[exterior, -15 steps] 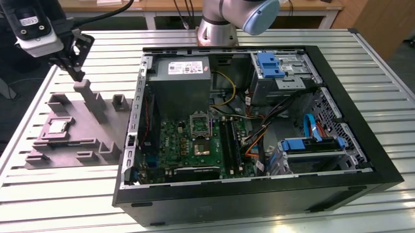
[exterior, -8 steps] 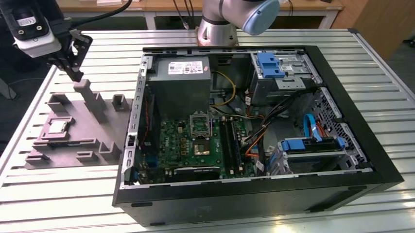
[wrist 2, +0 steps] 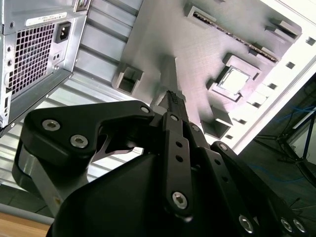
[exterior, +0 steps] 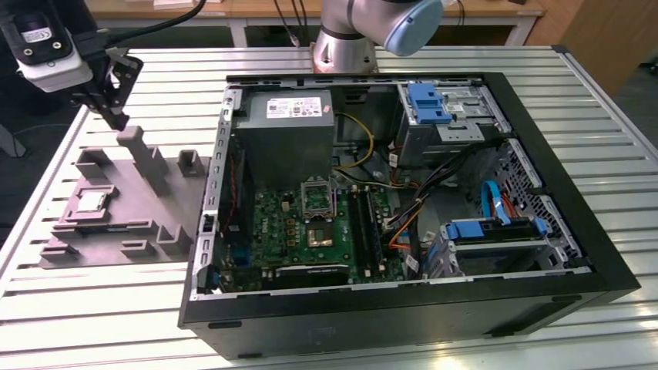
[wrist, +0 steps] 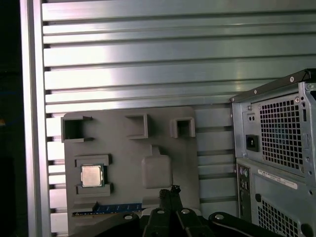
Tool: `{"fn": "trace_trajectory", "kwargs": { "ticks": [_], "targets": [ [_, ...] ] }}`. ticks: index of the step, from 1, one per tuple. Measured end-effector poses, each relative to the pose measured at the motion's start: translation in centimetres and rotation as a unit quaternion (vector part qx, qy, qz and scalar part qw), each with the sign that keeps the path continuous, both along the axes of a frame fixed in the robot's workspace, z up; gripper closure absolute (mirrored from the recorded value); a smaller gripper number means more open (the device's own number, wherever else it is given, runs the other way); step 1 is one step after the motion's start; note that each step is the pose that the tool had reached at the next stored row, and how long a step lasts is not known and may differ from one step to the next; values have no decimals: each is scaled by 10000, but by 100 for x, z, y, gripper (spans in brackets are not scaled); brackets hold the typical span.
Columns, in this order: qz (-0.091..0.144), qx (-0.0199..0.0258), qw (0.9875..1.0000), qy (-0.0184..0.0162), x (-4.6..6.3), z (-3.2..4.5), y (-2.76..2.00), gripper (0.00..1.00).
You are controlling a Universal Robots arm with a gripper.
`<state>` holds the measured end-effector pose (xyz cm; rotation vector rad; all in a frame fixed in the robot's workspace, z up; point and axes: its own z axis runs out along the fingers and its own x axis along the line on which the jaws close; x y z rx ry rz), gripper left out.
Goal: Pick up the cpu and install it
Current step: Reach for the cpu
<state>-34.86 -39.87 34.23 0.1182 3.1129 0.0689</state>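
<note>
The cpu (exterior: 91, 202) is a small pale metal square lying flat in a recess of the grey fixture plate (exterior: 113, 231), at the exterior view's left of the open computer case (exterior: 411, 293). Both wrist views show the cpu (wrist 2: 234, 80) (wrist: 92, 176) in its recess. My gripper (exterior: 116, 122) hangs above the far part of the plate, over a tall grey block (exterior: 144, 158), apart from the cpu. Its black fingers meet at the tips (wrist 2: 173, 96) (wrist: 172, 189); it is shut with nothing in it. The metal-framed socket (exterior: 317, 233) lies on the green motherboard inside the case.
Inside the case are a grey power supply box (exterior: 288, 135), blue drive brackets (exterior: 427, 102) and loose cables (exterior: 411, 208). The fixture plate carries several raised blocks and pockets (wrist: 74, 129). The arm's base (exterior: 344, 46) stands behind the case on the slatted metal table (exterior: 103, 324).
</note>
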Motion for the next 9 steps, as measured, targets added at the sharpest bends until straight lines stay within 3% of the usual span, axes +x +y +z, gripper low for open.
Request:
{"fn": "trace_trajectory", "kwargs": {
  "ticks": [9],
  "targets": [
    [0, 0, 10000, 0, -39, -8, 0, 89]
  ]
}}
